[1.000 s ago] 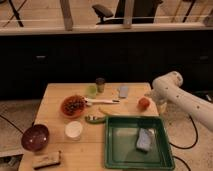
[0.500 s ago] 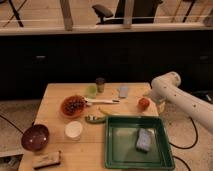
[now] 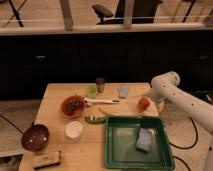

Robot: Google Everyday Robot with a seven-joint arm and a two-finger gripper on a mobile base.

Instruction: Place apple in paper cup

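While the apple (image 3: 144, 103) is lying on the desk (image 3: 55, 97) near its right edge, the gripper (image 3: 148, 98) is held just beside and slightly above it, at the end of the white arm reaching in from the right. The fingers are spread wide; whether they touch the fruit cannot be told. The paper cup (image 3: 73, 130) is set upright well apart from the apple, on the left half of the desk, in front of an orange bowl (image 3: 73, 106) filled with dark bits. A maroon bowl (image 3: 35, 137) is placed at the left front corner. A green tray (image 3: 112, 152) is found in front of the apple, and a blue-grey sponge (image 3: 144, 140) is laid inside it. A pale green round thing (image 3: 91, 90) is seen behind the orange bowl.
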